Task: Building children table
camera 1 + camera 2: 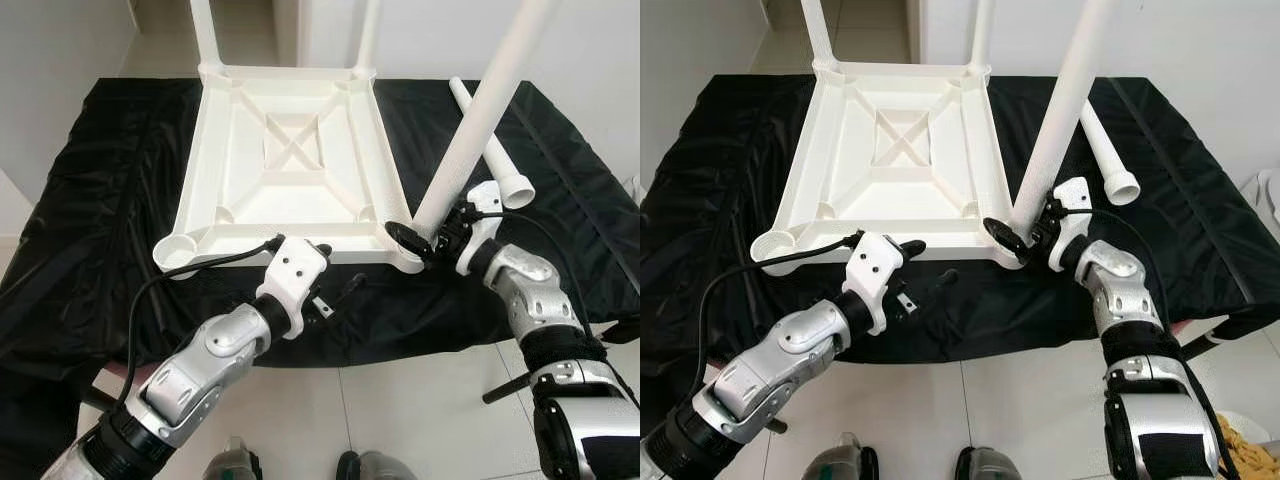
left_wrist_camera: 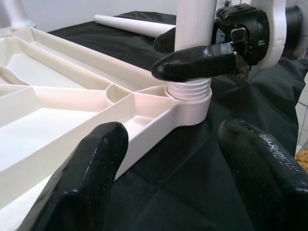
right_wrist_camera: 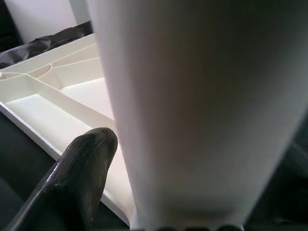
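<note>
The white plastic tabletop lies upside down on a black cloth spread over a low surface, its ribbed underside facing up. Two legs stand in its far corner sockets. A third leg stands tilted in the near corner socket on the robot's right, its threaded end seated in the socket as the left wrist view shows. The right gripper pinches this leg just above the socket, one black finger pressed across the front of it. The near socket on the robot's left has no leg in it. A fourth leg lies loose on the cloth, just beside the tilted leg and to the right of the tabletop. The left gripper hovers at the tabletop's near edge, its fingers spread apart and holding nothing. White floor tiles show below the cloth.
</note>
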Tool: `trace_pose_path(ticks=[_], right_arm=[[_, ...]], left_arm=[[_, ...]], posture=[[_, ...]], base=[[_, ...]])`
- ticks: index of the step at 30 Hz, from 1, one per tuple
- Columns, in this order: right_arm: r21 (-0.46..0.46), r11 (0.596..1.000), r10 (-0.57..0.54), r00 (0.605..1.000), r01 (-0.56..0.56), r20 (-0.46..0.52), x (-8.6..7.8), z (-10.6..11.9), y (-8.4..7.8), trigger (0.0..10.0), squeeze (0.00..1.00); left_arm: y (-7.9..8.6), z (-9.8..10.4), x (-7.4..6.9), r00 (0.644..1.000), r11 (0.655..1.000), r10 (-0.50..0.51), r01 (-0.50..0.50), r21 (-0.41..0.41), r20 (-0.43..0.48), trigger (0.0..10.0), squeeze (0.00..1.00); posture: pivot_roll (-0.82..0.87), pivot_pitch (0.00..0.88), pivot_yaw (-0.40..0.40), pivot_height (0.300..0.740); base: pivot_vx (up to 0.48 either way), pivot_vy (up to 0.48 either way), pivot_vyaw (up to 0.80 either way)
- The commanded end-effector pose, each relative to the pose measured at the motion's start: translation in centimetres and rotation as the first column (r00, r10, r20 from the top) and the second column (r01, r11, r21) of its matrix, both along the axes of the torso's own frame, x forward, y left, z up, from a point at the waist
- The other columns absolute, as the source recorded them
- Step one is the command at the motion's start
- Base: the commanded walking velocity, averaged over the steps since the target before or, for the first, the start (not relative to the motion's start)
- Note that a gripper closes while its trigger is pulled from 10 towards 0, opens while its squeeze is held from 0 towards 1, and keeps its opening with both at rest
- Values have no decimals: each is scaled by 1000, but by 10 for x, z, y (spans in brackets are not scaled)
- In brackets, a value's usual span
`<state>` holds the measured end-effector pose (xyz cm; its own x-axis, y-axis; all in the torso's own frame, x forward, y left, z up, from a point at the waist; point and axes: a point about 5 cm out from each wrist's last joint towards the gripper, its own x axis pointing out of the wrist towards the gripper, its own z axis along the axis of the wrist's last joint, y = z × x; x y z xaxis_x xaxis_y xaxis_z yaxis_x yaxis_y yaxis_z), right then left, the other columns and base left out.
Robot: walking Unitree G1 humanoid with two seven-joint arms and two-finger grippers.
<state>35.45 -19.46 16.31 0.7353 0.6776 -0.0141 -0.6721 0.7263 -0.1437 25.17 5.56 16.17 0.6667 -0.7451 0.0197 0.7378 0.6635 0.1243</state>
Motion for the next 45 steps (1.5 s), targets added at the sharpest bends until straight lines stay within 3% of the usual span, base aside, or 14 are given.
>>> trace_pose_path(ticks=[1, 3, 4, 5, 6, 18, 19, 22, 23, 28, 32, 45], right_arm=[[-28, 999, 22, 1000, -23, -8, 1, -3, 2, 10000, 0], [-35, 999, 25, 1000, -25, -7, 2, -2, 2, 10000, 0], [-39, 999, 27, 1000, -27, -8, 3, -2, 2, 8392, 0], [-39, 999, 27, 1000, -27, -8, 3, -2, 2, 8392, 0], [-42, 999, 34, 999, -35, -13, 3, -2, 2, 0, 0], [-59, 997, 55, 998, -56, -20, 3, -6, -2, 0, 0], [-56, 997, 45, 999, -46, -19, 3, -7, -3, 3804, 0], [-54, 998, 38, 999, -39, -18, 3, -7, -3, 3804, 0], [-34, 999, 28, 999, -28, -17, 2, -7, -3, 10000, 0], [7, 1000, -15, 1000, 15, -13, 2, -7, -2, 10000, 0], [74, 988, -136, 991, 136, 6, 1, -7, -1, 10000, 0], [181, 908, -387, 922, 377, 21, -8, -8, 17, 10000, 0]], left_arm=[[-7, -5, -9, 965, 965, -260, 261, 34, -29, 10000, 0], [-7, -5, -9, 965, 965, -260, 261, 33, -29, 10000, 0], [-7, -5, -9, 965, 965, -260, 261, 33, -28, 10000, 0], [-7, -5, -9, 965, 965, -260, 261, 33, -28, 10000, 0], [-7, -4, -9, 965, 965, -260, 261, 33, -28, 10000, 0], [-7, -4, -8, 966, 966, -257, 258, 30, -24, 10000, 0], [-7, -4, -8, 966, 966, -256, 257, 29, -23, 10000, 0], [-7, -3, -8, 967, 966, -256, 256, 29, -22, 10000, 0], [-7, -3, -8, 967, 966, -255, 255, 27, -22, 10000, 0], [-8, -4, -8, 967, 967, -254, 255, 23, -24, 10000, 0], [-8, -4, -9, 967, 967, -254, 255, 22, -26, 10000, 0], [-7, -5, -13, 967, 967, -254, 254, 17, -36, 10000, 0]], posture=[[40, 38, -10, 740], [40, 38, -10, 740], [40, 36, -9, 740], [40, 36, -9, 740], [40, 34, -10, 740], [40, 40, -12, 740], [40, 42, -14, 740], [40, 42, -14, 740], [39, 45, -15, 740], [38, 50, -17, 740], [40, 60, -19, 740], [36, 77, -18, 740]], base=[[0, 0, 0], [0, 0, 0], [0, 0, 0], [0, 0, 0], [0, 0, 0], [0, 0, 0], [0, 0, 0], [0, 0, 0], [0, 0, 0], [0, 0, 0], [0, 0, 0], [0, 0, 0]])
